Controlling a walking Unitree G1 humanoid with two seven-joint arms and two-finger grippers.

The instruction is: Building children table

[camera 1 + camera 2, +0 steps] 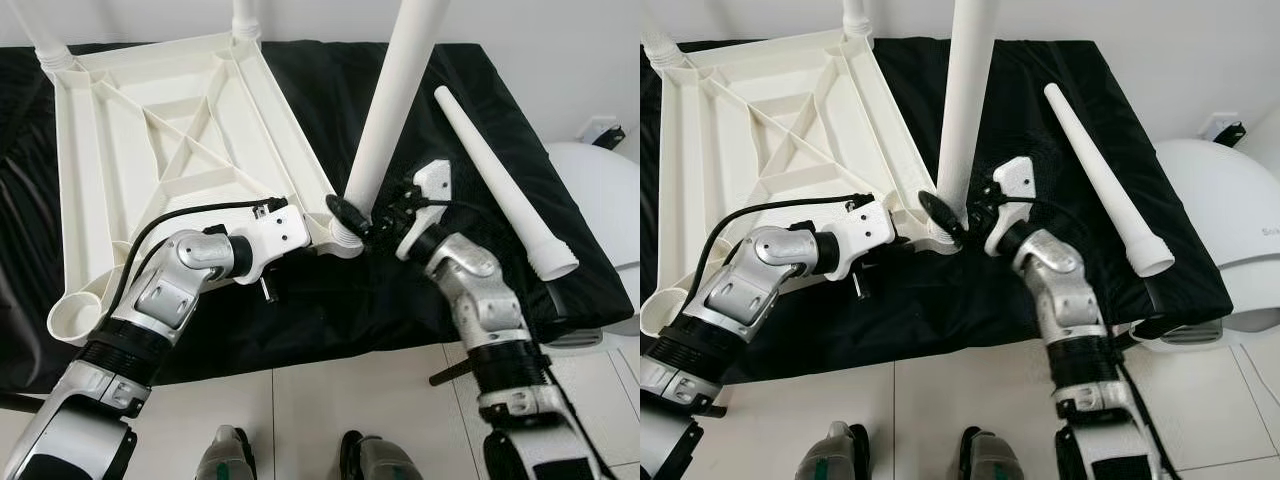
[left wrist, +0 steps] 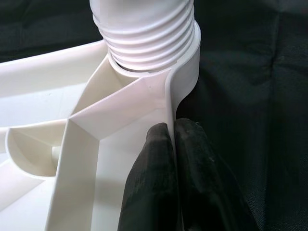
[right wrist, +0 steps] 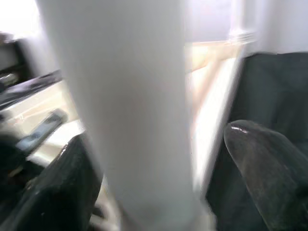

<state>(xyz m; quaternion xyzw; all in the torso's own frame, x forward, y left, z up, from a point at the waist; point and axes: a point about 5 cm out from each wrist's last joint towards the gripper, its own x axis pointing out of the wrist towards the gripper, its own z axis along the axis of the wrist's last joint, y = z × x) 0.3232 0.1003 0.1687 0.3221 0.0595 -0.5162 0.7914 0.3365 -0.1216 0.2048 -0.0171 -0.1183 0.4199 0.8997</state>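
A white plastic table top (image 1: 85, 180) lies upside down on a black cloth. One white leg (image 1: 395, 100) stands upright with its threaded base (image 2: 144, 33) in the near right corner socket. My right gripper (image 1: 362, 222) is open around the foot of this leg, a finger (image 3: 269, 168) on each side; the wrist view is blurred. My left gripper (image 2: 173, 144) is shut on the thin rim of the table top right beside that socket. A loose tapered leg (image 1: 500, 185) lies on the cloth to the right.
Two more legs (image 1: 45, 40) (image 1: 245, 20) stand at the far corners. The near left socket (image 1: 75, 320) holds nothing. A rounded white appliance (image 1: 600, 200) sits at the right, past the cloth's edge. My feet (image 1: 225, 455) stand on pale tiles.
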